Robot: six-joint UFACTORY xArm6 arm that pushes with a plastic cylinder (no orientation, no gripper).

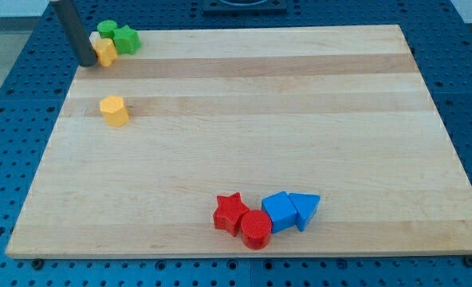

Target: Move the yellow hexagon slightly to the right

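Observation:
The yellow hexagon (114, 110) lies alone on the left part of the wooden board (244, 119). My tip (86, 63) is at the board's top left corner, above the hexagon in the view and well apart from it. The tip stands right beside the left side of a second yellow block (106, 53), whose shape I cannot make out. That block sits against a green star (127, 40) and another green block (106, 29).
At the view's bottom, right of centre, there is a tight cluster: a red star (230, 211), a red cylinder (256, 229), a blue cube (279, 212) and a blue triangle (305, 207). Blue perforated table surrounds the board.

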